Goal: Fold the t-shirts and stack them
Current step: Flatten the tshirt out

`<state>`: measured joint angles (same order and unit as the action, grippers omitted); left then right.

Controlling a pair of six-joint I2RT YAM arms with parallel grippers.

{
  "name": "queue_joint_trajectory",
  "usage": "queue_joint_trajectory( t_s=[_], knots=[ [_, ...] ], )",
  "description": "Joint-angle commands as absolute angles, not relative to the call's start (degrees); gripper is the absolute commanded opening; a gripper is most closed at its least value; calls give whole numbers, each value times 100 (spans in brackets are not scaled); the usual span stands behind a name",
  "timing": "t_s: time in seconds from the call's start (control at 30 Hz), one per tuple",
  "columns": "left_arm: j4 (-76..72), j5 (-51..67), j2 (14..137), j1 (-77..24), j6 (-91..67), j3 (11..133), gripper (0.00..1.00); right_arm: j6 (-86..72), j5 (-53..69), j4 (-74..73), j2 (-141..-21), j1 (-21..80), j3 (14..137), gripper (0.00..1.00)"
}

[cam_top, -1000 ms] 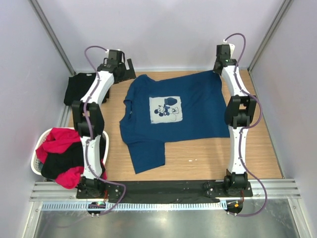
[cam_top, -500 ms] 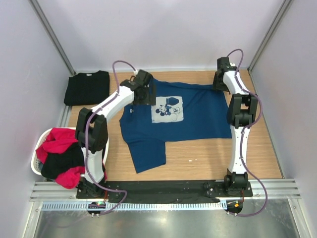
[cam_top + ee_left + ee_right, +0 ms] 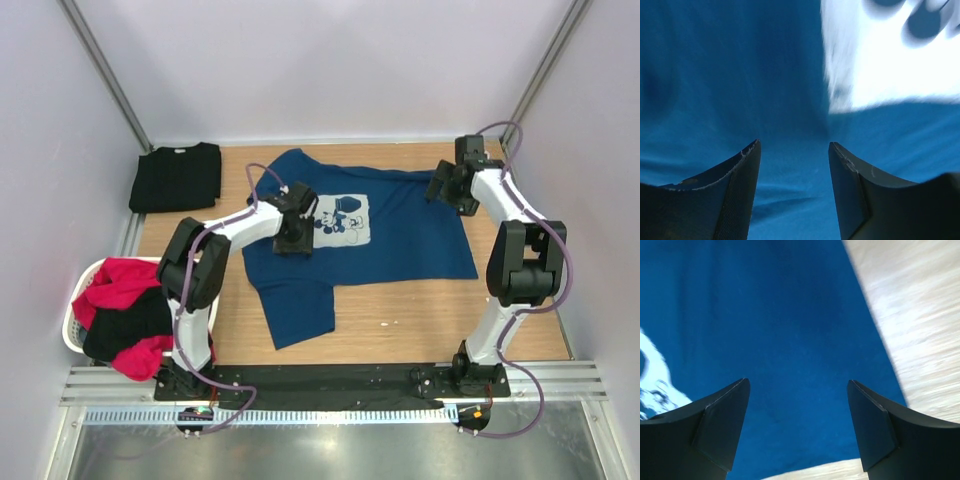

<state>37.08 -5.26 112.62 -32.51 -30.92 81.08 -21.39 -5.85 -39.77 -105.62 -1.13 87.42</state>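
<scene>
lying spread over the middle of the wooden tabletop (image 3: 420, 315) in the top view is the navy t-shirt (image 3: 400, 235), front up, collar toward the left and hem toward the right, one sleeve trailing toward the near edge. its pale square print (image 3: 340, 220) faces up. the left gripper (image 3: 296, 238) is low over the shirt just beside the print's left edge, on the collar side. the right gripper (image 3: 445, 185) is at the shirt's far right corner, by the hem. a folded black t-shirt (image 3: 178, 177) lies in the far left corner, well apart from the navy one. at the near left, on the wood, a white basket (image 3: 72, 335) holds a red t-shirt (image 3: 125, 280) bunched together with a second black t-shirt (image 3: 125, 325).

the left wrist view looks straight down on navy cloth, lightly rippled, with a blurred part of the print at the upper right. the left gripper's (image 3: 794, 145) two dark fingers stand apart with a clear gap between them, and only flat cloth shows in that gap; nothing is pinched.

the right wrist view shows the shirt's straight edge running down the right side, with bare wood beyond it and a corner of the print at the far left. the right gripper (image 3: 797, 382) is spread wide over plain blue cloth, holding nothing.
</scene>
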Motion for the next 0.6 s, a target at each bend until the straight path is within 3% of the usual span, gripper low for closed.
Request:
queue_joint_trajectory(
  t_s=[0.0, 0.3, 0.57],
  knots=[
    [3717, -395, 10934, -3559, -3208, 7700, 58, -2417, -79, -3349, -10547, -53, 7974, 84],
    [4192, -229, 10512, -4104, -3270, 6909, 58, -2575, -316, -3129, -9958, -18, 6435, 78],
    [4667, 148, 10178, -4324, -3217, 6627, 57, -2821, -1132, -4050, -9212, -18, 5511, 76]
  ],
)
